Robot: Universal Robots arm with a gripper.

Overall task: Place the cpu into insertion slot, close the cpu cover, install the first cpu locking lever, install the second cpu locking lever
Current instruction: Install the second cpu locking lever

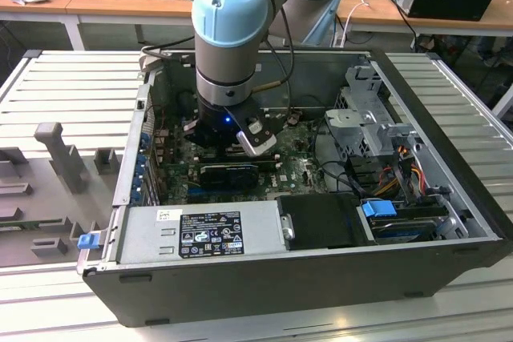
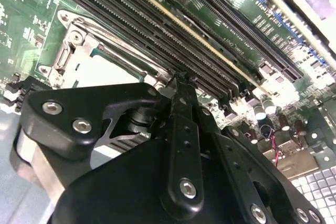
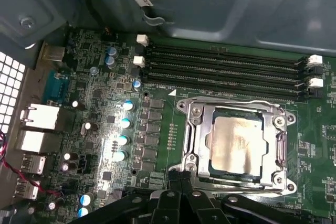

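Gleaming dull-silver cpu (image 3: 234,142) under cover

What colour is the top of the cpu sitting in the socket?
Dull silver-grey metal with a faint tan sheen; the cpu shows best in the first wrist view.

My claw (image 3: 181,179) sits at socket edge; memory slots (image 3: 226,69) wall the far side, capacitors (image 3: 123,129) crowd beside.

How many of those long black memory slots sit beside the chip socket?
4 long black memory slots, running parallel side by side between the silver square cpu cover and the grey case wall; none seem hidden.
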